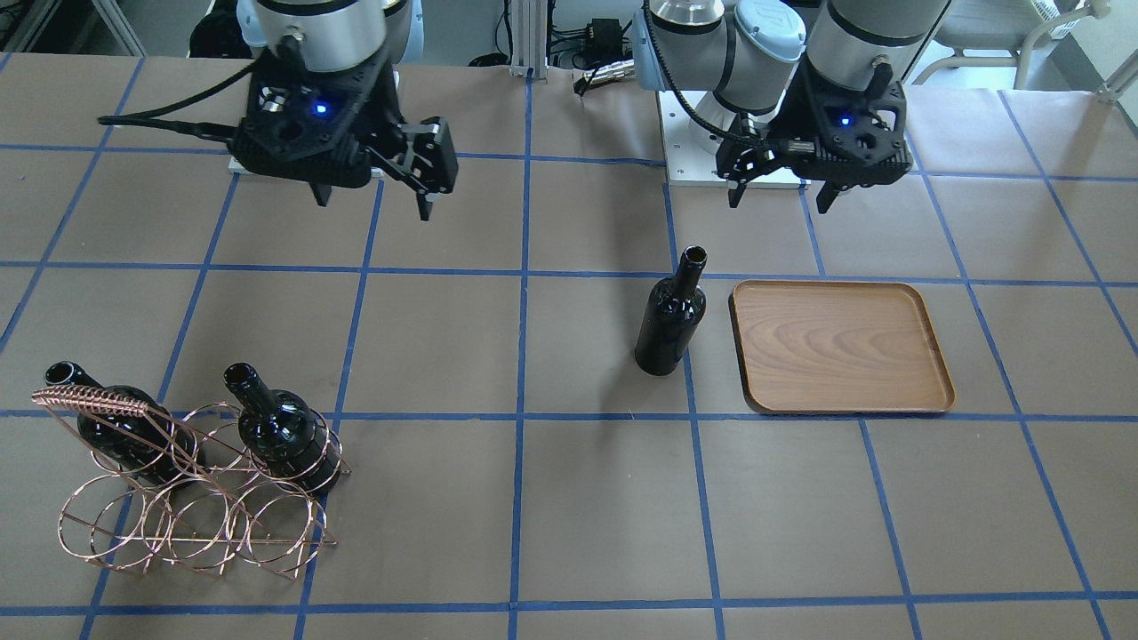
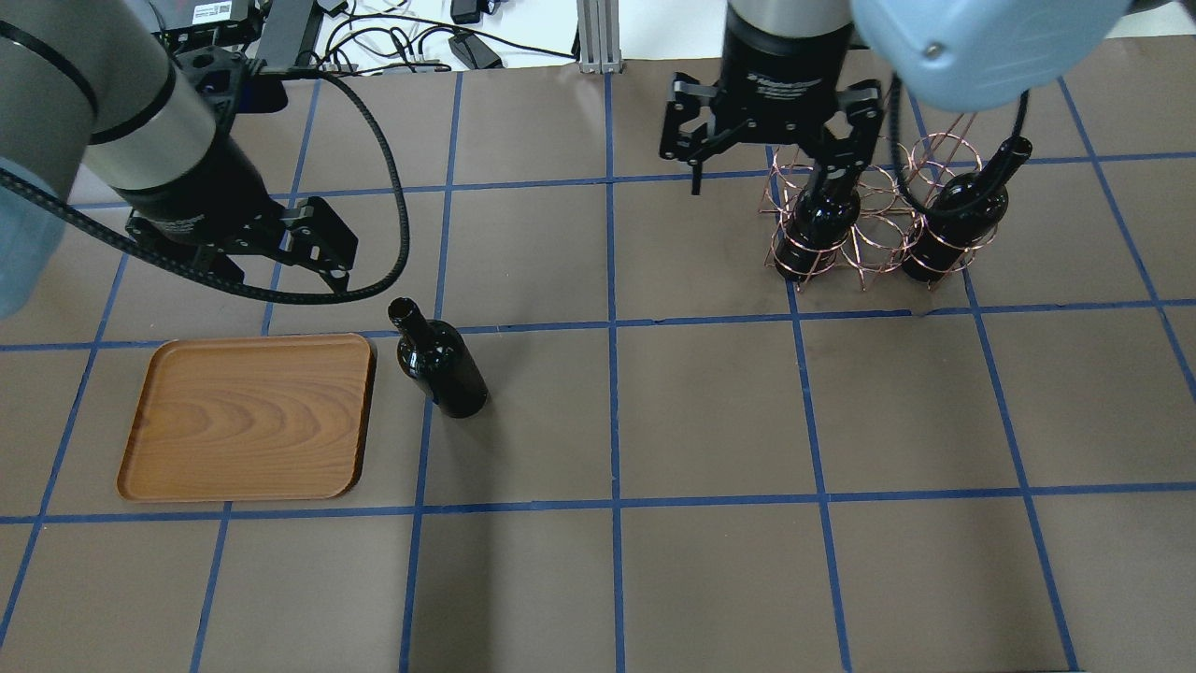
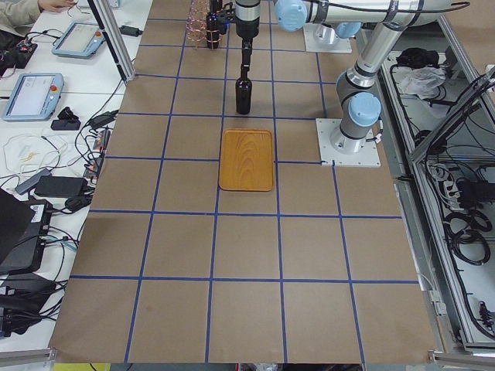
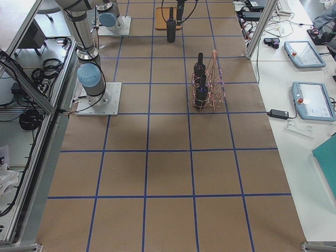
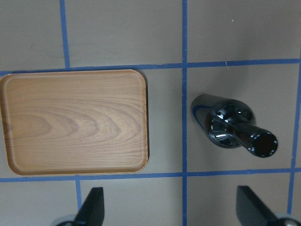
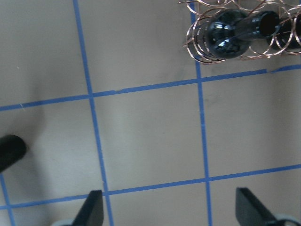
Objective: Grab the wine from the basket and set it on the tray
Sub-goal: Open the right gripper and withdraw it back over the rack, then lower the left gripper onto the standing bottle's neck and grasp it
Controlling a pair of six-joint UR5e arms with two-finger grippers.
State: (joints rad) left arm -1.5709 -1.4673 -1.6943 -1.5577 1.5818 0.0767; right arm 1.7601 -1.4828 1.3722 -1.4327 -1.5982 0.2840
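One wine bottle stands upright on the table just beside the wooden tray, not on it; the tray holds nothing. They also show in the left wrist view, bottle and tray. The copper wire basket holds two more bottles in its outer loops. My left gripper is open and empty, above the table behind the tray and the bottle. My right gripper is open and empty, raised on the robot's side of the basket.
The table is covered in brown paper with a blue tape grid. The arms' base plates sit at the robot's edge. A dark rounded thing shows at the left edge of the right wrist view. Operator pendants and cables lie on side tables.
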